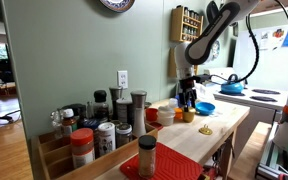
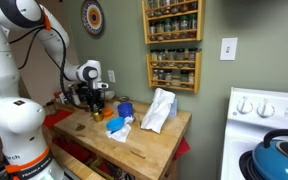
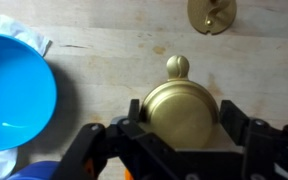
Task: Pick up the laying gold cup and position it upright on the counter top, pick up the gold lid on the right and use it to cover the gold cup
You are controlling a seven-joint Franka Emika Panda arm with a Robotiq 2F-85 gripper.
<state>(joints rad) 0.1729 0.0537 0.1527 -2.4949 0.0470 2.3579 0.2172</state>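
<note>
Wrist view: end effector [image 3: 181,122] straddles gold cup [image 3: 180,100]; gold lid [image 3: 212,12] lies apart.

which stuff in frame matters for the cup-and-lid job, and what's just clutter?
Job:
gold cup
gold lid
counter top
tool, straddling the cup

Clutter:
blue bowl
white bag
spice jars
blue kettle
</note>
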